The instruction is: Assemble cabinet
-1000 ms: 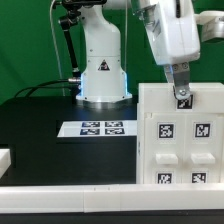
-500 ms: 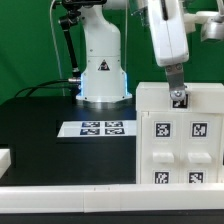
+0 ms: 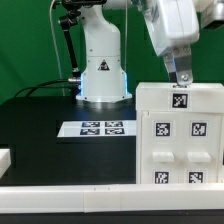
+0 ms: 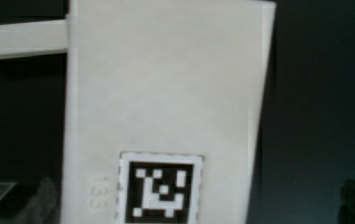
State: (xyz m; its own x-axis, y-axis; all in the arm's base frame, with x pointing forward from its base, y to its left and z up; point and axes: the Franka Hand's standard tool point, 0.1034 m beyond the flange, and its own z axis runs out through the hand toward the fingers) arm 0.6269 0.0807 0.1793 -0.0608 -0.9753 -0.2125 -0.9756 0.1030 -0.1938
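Recording one item: the cabinet (image 3: 180,135), a large white boxy body of hard plastic, stood upright on the black desk (image 3: 50,120), directly beneath the gripper (image 3: 183,81). We noted black-and-white square tags on its near face and raised rounded panels lower on that face. In the wrist view the cabinet (image 4: 165,100) filled most of the picture as a tall white surface with one tag low on it, so the gripper sat very close to it.

Gripper: its dark fingertips hung at the cabinet's top edge, just above a tag there. We could not tell whether they touched the plastic, but they were fully open.

Other entries: the marker board (image 3: 100,128) lay flat on the desk, well away from the gripper toward the exterior view's left. A small white block (image 3: 4,158) rested at the far left edge, well apart from everything else.

Handling, as we judged it: rigid, smooth and likely slippery, hollow and so probably light for its bulk, and narrow enough front to back to span. We thought its whole top gave a good hold, taken squarely front to back below the gripper. A push high on the body could have tipped or slid it across the desk. Breakage seemed unlikely.
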